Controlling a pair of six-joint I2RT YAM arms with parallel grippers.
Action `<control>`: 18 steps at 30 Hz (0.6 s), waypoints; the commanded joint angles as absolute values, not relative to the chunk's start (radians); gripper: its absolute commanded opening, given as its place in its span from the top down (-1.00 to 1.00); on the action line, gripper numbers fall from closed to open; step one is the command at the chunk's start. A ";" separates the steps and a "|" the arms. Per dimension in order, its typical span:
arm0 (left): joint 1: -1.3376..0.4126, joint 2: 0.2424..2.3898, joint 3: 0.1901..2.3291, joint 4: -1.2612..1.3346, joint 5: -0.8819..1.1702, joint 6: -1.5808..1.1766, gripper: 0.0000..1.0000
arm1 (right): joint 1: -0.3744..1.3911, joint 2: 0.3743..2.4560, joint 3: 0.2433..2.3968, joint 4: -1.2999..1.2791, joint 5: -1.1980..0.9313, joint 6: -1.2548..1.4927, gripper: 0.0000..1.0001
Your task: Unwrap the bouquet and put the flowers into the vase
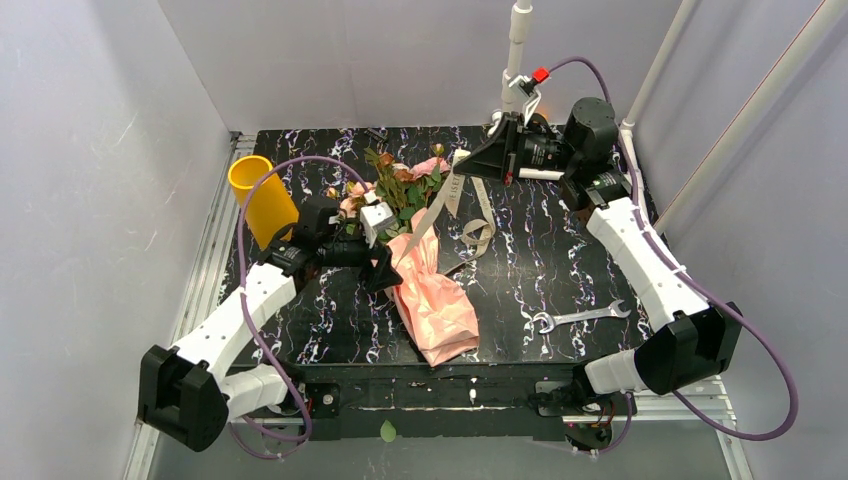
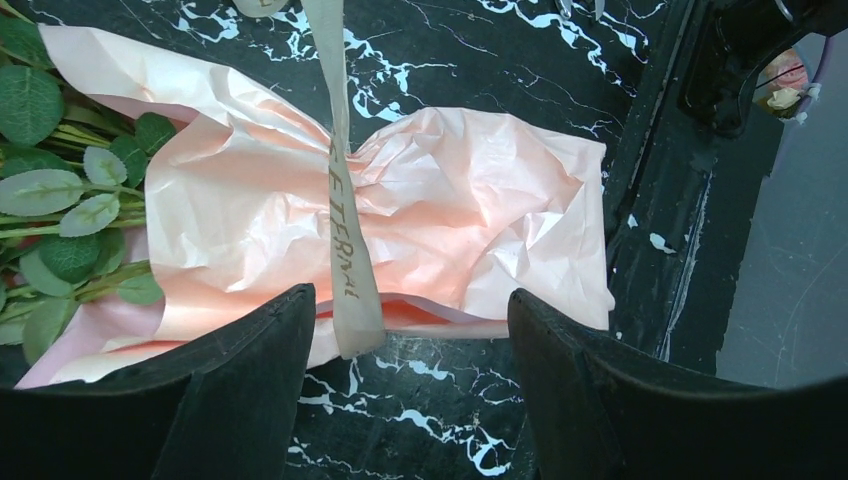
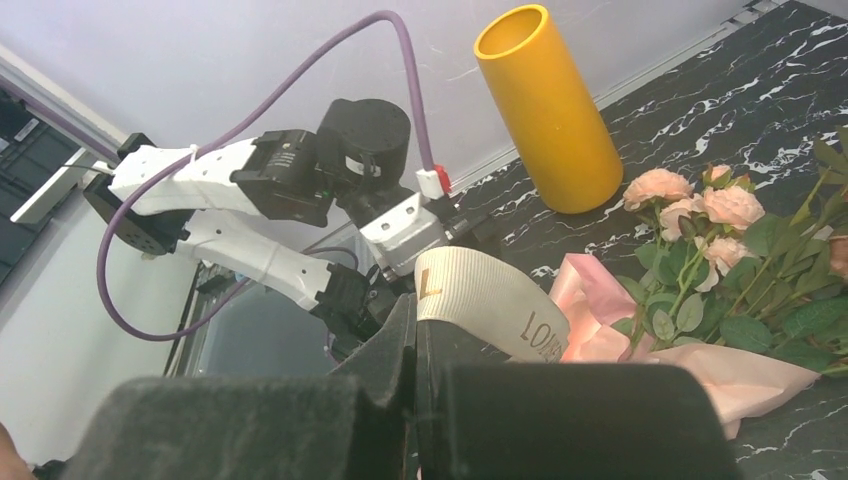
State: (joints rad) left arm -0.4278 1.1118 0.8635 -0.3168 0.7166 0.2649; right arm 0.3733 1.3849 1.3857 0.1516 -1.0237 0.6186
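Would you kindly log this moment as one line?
right gripper: shut on ribbon | left gripper: open over pink paper | flowers: wrapped | vase: upright, no flowers

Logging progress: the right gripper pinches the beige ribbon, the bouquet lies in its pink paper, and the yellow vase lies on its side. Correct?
No: the vase stands upright, as the top external view shows. The right gripper does pinch the ribbon, and the bouquet lies in its pink paper.
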 commanded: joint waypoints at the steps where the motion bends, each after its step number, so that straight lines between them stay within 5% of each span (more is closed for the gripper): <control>1: -0.451 1.147 0.851 -0.235 0.718 0.221 -0.37 | 0.366 1.358 1.447 0.176 -1.033 0.601 0.97; 15: -0.472 1.227 0.850 -0.118 0.533 0.151 0.21 | 0.362 1.318 1.467 0.208 -1.043 0.634 0.97; 18: -0.476 1.228 0.864 -0.143 0.539 0.147 0.84 | 0.358 1.315 1.478 0.174 -1.038 0.603 0.97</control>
